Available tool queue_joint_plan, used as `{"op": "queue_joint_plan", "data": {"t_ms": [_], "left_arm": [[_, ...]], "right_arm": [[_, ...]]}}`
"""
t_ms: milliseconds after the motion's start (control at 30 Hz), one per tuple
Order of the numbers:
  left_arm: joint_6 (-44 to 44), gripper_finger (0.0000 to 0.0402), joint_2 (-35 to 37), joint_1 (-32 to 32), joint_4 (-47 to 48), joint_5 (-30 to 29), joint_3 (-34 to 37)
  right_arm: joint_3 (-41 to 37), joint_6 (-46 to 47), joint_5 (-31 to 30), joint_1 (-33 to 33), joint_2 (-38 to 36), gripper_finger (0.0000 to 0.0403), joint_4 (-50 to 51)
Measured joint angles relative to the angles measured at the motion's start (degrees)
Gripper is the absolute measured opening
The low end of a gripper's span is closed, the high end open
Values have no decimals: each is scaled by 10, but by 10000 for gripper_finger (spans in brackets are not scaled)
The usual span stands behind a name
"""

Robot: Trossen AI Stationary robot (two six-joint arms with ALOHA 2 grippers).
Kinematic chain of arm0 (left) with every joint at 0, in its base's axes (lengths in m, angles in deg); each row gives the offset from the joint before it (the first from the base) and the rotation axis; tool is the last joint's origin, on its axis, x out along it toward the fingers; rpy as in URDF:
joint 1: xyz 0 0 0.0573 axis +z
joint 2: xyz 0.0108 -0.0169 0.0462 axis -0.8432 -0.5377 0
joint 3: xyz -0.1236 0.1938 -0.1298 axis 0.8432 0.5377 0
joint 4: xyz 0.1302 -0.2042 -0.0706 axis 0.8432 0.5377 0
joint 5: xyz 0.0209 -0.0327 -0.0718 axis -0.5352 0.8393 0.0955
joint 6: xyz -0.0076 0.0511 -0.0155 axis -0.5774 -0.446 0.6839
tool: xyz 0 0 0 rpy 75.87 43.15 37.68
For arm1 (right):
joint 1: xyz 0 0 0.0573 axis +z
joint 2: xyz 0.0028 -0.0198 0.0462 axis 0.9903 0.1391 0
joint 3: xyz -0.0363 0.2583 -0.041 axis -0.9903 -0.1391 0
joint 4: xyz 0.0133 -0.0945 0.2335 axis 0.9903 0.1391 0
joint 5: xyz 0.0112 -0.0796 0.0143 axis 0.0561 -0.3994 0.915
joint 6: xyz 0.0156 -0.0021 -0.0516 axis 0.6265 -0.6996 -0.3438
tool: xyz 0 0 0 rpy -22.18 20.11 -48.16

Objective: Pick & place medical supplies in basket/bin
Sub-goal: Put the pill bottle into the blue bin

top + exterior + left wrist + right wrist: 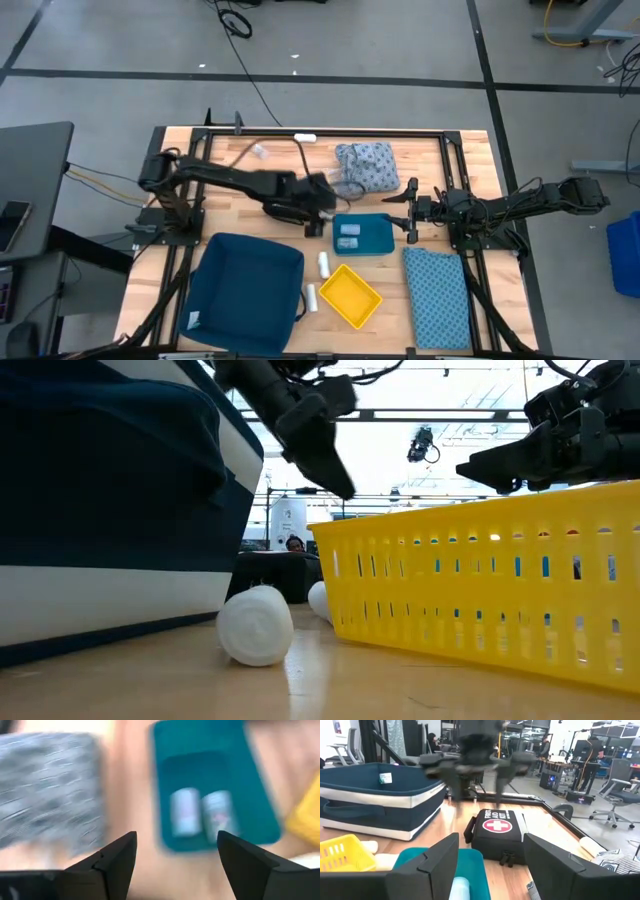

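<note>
Visibility limits: the left wrist view is smeared, so the two clear vials [202, 815] in the teal tray [260, 805] read only as pale cylinders, and the grey-blue cloth bundle [50, 790] beside the tray shows no clean pattern. In the low view the yellow basket [480, 590] and the dark blue bin [110, 500] block most of the surface [300, 690]; the tray and both cloths are hidden there. In the right wrist view the left arm appears farther off as a dark blur above a black first-aid pouch [497, 832].

Left hand [318, 212]: positioned near the middle of the surface [470, 160], just beside the teal tray [362, 237], between the tray and the grey-blue cloth bundle [366, 165]. Its fingers [117, 857] stand apart, released, with nothing between them.

Right hand [408, 212]: positioned at the tray's right edge, also released and carrying nothing; its fingers [440, 857] are spread wide.

Task items:
- Two vials [348, 236] lie side by side inside the teal tray.
- One further small clear item [260, 151] lies near the far edge of the surface.
- Two white rolls [324, 264] lie between the dark blue bin [245, 290] and the yellow basket [350, 295]; the low view shows one roll [256, 625] wound like gauze.
- The flat blue patterned cloth [436, 295] lies spread at the right of the basket.
</note>
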Motion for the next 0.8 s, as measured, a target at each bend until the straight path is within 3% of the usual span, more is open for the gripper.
{"op": "queue_joint_plan", "data": {"t_ms": [267,567,800], "left_arm": [[17,261,79,107,135,-69,0],[286,261,80,311,242,-23,1],[439,261,80,405,264,4,1]], "right_arm": [[0,-5,0,0,0,233,3],[0,5,0,0,0,233,5],[0,17,0,0,0,233,6]]}}
